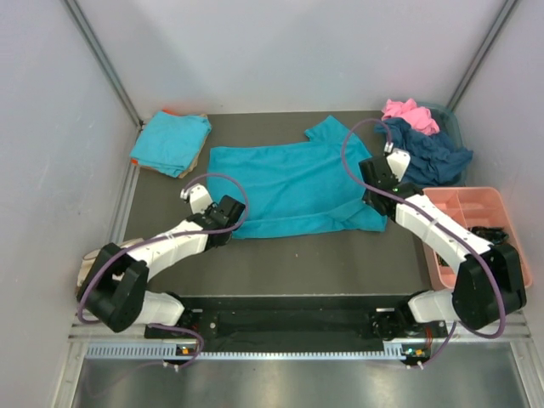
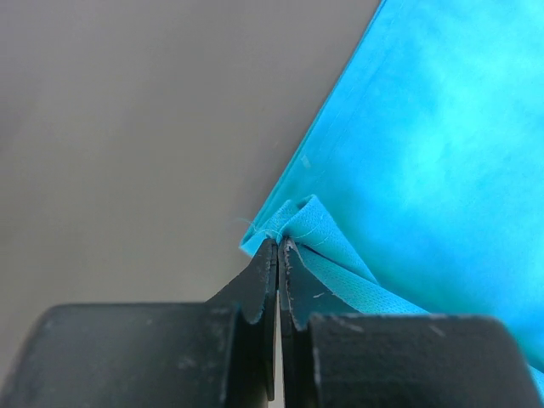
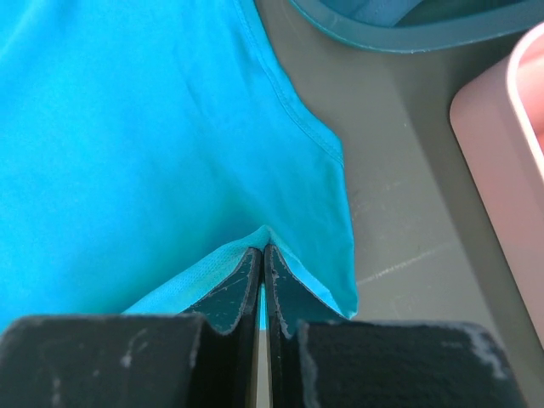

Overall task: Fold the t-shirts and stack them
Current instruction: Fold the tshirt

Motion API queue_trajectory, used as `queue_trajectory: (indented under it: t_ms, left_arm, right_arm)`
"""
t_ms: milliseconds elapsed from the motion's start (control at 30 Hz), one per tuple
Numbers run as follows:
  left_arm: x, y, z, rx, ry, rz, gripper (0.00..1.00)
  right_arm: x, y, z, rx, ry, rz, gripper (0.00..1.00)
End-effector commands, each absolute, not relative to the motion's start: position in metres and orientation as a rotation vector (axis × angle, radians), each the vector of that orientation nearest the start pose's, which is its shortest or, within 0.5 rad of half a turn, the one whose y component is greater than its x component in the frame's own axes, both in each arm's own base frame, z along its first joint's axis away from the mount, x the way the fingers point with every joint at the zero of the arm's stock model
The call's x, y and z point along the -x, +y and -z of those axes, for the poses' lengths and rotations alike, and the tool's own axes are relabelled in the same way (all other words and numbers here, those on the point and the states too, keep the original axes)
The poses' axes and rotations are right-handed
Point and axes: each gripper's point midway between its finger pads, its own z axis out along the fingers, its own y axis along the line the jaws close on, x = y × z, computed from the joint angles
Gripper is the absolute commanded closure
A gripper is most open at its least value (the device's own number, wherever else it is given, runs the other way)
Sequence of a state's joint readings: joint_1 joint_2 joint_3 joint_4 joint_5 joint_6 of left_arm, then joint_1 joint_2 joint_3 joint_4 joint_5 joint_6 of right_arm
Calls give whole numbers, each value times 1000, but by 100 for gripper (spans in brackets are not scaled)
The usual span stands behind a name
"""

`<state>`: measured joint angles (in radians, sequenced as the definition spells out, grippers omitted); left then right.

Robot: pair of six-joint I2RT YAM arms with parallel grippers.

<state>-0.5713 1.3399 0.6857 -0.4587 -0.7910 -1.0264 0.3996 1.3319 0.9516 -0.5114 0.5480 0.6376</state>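
Note:
A turquoise t-shirt (image 1: 289,187) lies spread on the dark table. My left gripper (image 1: 231,212) is shut on its near left corner; in the left wrist view the cloth (image 2: 408,153) bunches at the closed fingertips (image 2: 278,242). My right gripper (image 1: 371,202) is shut on the shirt's near right part, where a fold runs toward it; in the right wrist view the fabric (image 3: 153,127) peaks at the closed gripper tips (image 3: 263,248). A folded turquoise shirt (image 1: 171,141) lies at the far left.
A teal bin (image 1: 429,149) at the far right holds a dark blue and a pink garment (image 1: 410,113). A pink tray (image 1: 476,229) stands at the right, its rim in the right wrist view (image 3: 501,136). Grey walls enclose the table.

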Motion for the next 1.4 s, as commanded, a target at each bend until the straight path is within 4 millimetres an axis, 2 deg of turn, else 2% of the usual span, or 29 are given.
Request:
queue_trajectory:
  t_ms: [0, 300, 500, 767, 1000, 1367]
  left_arm:
    - [-311, -69, -80, 722, 2067, -250, 100]
    - [-326, -61, -93, 740, 2035, -250, 100]
    - [-329, -53, -93, 736, 2046, -266, 100]
    - [-339, -45, -90, 735, 2052, -273, 100]
    - [-348, -48, -79, 720, 2082, -272, 100]
    - [-361, -54, -77, 702, 2089, -256, 100]
  right_arm:
    - [-359, 64, -153, -506, 2174, 134, 100]
    - [-382, 66, -160, -512, 2156, 127, 100]
    - [-401, 66, -167, -523, 2142, 136, 100]
    - [-416, 67, -163, -520, 2153, 164, 100]
    - [-429, 69, -164, -510, 2150, 178, 100]
    - [-444, 68, -159, -504, 2163, 215, 100]
